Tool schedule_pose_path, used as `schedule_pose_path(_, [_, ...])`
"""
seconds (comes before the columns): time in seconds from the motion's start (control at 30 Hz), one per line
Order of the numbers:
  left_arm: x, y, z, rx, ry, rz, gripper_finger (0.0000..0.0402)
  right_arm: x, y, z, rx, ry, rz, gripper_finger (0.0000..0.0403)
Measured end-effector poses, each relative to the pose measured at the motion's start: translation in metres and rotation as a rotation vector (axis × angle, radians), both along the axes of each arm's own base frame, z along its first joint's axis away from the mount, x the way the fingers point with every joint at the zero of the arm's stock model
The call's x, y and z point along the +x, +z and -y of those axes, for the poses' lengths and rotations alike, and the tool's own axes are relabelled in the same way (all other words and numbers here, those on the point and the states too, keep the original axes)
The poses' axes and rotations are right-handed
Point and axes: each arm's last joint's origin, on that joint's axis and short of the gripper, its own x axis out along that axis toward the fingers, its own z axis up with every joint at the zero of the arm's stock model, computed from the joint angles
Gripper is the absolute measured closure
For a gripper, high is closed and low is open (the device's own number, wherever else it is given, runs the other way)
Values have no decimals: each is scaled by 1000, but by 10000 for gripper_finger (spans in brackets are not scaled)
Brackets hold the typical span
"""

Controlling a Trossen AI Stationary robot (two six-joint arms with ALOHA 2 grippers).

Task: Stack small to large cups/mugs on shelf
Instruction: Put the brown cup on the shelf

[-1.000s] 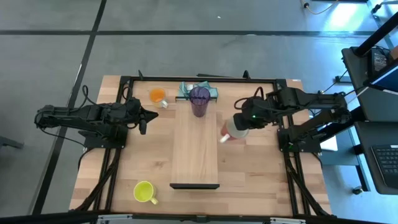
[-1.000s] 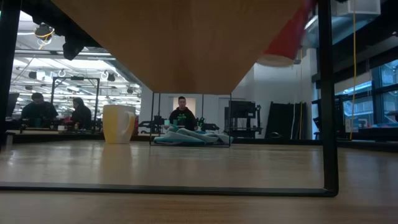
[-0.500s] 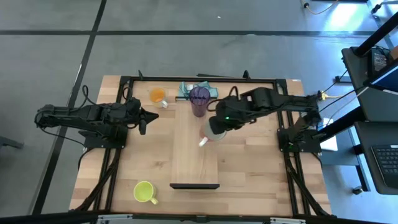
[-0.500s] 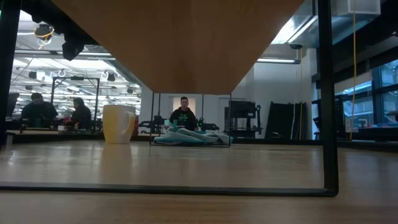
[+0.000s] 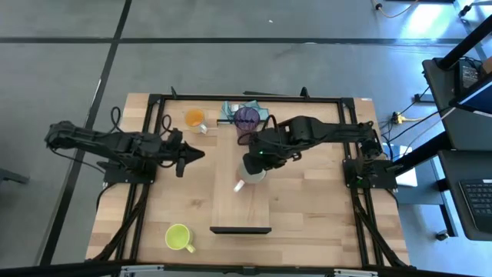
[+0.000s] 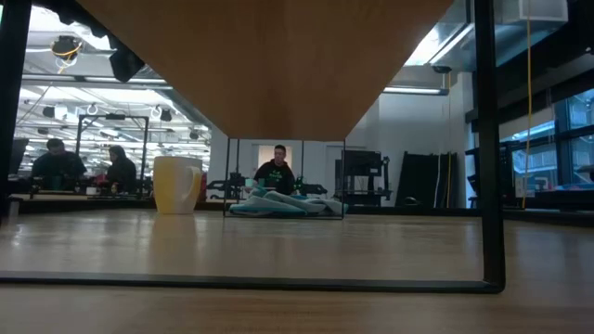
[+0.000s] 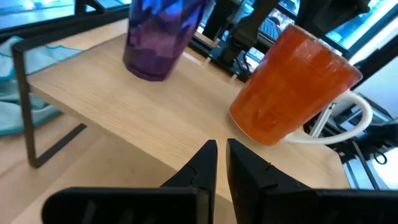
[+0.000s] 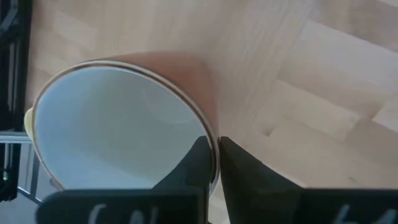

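Note:
The red mug, white inside, is over the middle of the pale wooden shelf, with my right gripper shut on it. A purple tumbler stands on the shelf's far end. The orange mug stands on the table at the far left of the shelf, the yellow-green mug at the near left. My left gripper hangs shut and empty left of the shelf, pointing at the red mug. My right gripper pinches the red mug's rim, one finger inside the mug and one outside. The fingers come from above, slanting down from the table's right. The mug is a little tilted, its white handle toward the near side. Whether its base rests on the shelf I cannot tell.
A teal cloth lies behind the shelf's far end. A black frame runs round the table. The shelf stands on thin black legs, with open room beneath it. People sit in the room beyond the table.
My right gripper has carried the red mug from beside the shelf's right edge toward the table's left and a little nearer, over the middle of the plank. My left gripper has edged toward the shelf.

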Motion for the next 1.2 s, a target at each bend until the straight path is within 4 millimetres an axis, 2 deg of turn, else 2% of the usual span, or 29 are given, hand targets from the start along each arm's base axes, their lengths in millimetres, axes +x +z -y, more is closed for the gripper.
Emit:
schedule_pose_path(0.5, [19, 2, 12, 15, -59, 67, 372, 0, 1, 14, -66, -8, 12, 373])
schedule_pose_path(0.97, [22, 1, 12, 10, -56, 63, 372, 2, 0, 15, -84, 34, 23, 371])
schedule_pose_path(1.2, [22, 1, 12, 13, -47, 65, 372, 5, 2, 15, -103, 33, 60, 340])
